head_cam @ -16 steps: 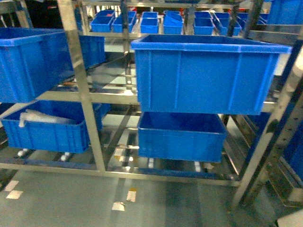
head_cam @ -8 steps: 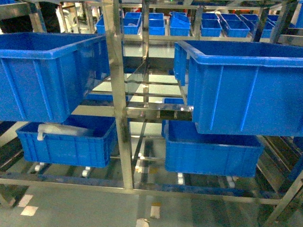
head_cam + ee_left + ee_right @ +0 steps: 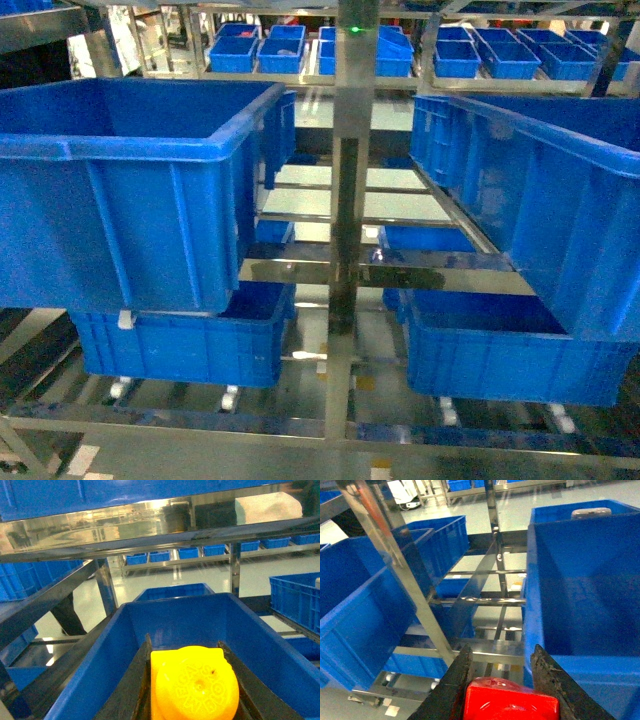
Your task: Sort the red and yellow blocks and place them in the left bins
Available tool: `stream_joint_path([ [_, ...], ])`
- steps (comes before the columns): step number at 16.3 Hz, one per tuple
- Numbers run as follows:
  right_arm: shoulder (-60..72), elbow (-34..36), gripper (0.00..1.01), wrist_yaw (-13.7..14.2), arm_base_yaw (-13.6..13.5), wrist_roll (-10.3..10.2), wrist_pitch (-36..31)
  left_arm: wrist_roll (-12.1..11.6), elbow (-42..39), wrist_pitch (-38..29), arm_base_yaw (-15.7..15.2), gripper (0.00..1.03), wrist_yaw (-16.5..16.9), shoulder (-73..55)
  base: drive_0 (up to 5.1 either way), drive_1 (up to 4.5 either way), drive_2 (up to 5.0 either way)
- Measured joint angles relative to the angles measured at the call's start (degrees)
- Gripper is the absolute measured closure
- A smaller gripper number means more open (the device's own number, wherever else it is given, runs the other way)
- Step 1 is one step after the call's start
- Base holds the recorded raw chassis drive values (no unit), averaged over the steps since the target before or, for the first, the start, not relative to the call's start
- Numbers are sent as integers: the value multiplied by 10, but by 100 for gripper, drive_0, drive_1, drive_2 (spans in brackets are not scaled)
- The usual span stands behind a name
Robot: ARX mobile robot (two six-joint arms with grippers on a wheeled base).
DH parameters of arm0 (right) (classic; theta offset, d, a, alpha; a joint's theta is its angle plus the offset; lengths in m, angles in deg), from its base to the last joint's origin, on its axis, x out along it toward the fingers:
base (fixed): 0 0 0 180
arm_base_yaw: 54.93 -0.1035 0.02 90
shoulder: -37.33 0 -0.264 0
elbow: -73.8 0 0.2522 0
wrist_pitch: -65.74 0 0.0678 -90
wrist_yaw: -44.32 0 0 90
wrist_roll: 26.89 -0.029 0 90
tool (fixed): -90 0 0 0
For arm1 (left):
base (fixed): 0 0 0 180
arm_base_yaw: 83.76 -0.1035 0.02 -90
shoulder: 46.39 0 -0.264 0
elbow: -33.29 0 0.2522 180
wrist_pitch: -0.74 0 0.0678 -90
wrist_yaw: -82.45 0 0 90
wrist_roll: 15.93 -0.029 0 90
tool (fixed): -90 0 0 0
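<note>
In the left wrist view my left gripper [image 3: 184, 645] is shut on the yellow block [image 3: 195, 685], whose round embossed stud faces the camera. It hangs over the open inside of a deep blue crate [image 3: 125, 645]. My right gripper [image 3: 502, 652] is shut on the red block [image 3: 510, 702], low in the right wrist view, beside the wall of a large blue crate [image 3: 585, 580]. The head view shows the left bins, an upper one [image 3: 130, 190] and a lower one [image 3: 190, 345], but neither gripper.
A steel rack post [image 3: 345, 200] stands mid-view, with shelf rails [image 3: 400, 270] across it. Two more blue crates [image 3: 560, 190] [image 3: 510, 350] sit on the right. Small blue trays [image 3: 270, 50] line a far shelf. A slanted steel strut [image 3: 395, 560] crosses the right wrist view.
In the head view the rack and crates have slid to the right and grown larger. The post went from the left third to the centre.
</note>
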Motion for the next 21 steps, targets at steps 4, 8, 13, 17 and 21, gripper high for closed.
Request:
stream_joint_path([
  [4,0,0,73,-2,-4,0,-1,0,1,-1,-3,76,-3,-2,0,0,0],
  [8,0,0,73,-1,-3,0,1,0,1,2,0,76,0,-1,0,0,0],
  [13,0,0,73,-1,-3,0,0,0,1,1,0,76,0,-1,0,0,0],
  [17,0,0,73,-1,-3,0,-1,0,1,0,0,76,0,-1,0,0,0],
  [21,0,0,73,-1,-3,0,-1,0,1,0,0,76,0,-1,0,0,0],
])
